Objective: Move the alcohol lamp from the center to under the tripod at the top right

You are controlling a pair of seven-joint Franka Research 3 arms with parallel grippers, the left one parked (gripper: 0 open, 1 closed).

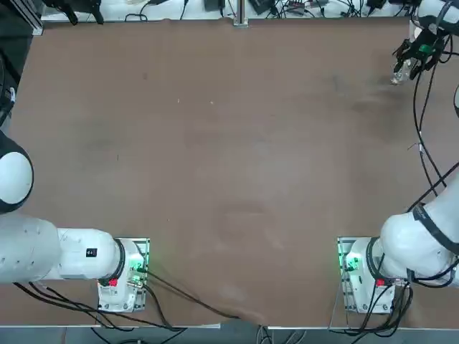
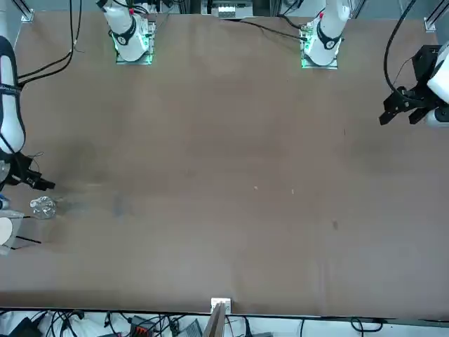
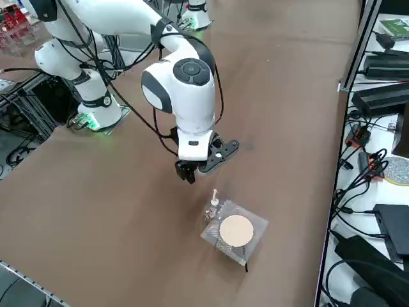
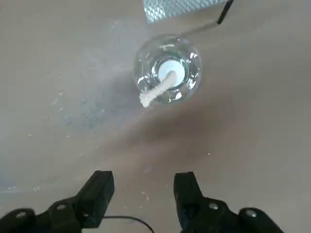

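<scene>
Lamp (image 4: 167,70) — one; tripod (image 3: 235,231) — one

Clear alcohol lamp (image 4: 167,70) (white wick), brown table (image 4: 73,73)

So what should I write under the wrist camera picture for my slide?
Open right gripper above the table, empty, alcohol lamp standing beside the tripod.

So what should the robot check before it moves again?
1. Right pincer empty, fingers apart: ok.
2. Alcohol lamp upright on the table, wick showing: ok.
3. Lamp free of the pincer: ok, the pincer is clear of it.
4. Lamp under the tripod: not ok; it stands beside the tripod's edge.
5. Tripod standing level: ok.
6. Room between the tripod legs for the lamp: cannot tell.
</scene>
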